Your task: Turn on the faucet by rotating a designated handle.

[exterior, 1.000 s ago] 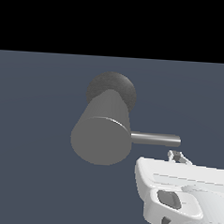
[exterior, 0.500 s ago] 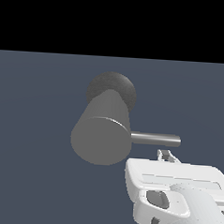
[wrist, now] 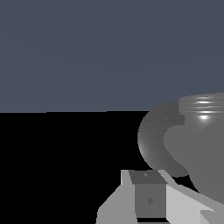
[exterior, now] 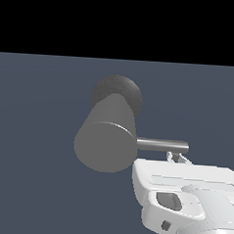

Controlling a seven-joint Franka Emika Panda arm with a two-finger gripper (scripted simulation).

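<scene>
The faucet (exterior: 105, 147) is a thick matte grey cylinder whose flat round end faces the exterior view, with a darker rounded base (exterior: 121, 92) behind it. The handle (exterior: 162, 145), a thin shiny rod, sticks out level toward the exterior view's right. My white gripper (exterior: 178, 157) comes in from the lower right, and its fingertips sit just under the rod's outer end, close together with nothing between them. In the wrist view the gripper (wrist: 148, 194) shows at the edge with the faucet (wrist: 153, 140) large and close behind it. The handle cannot be made out there.
The faucet stands on a plain dark blue-grey floor (exterior: 33, 148) that ends at a black background. No other objects show.
The gripper has shifted toward the exterior view's left and risen slightly, so its fingertips now sit under the handle's outer end. The faucet and handle have not moved.
</scene>
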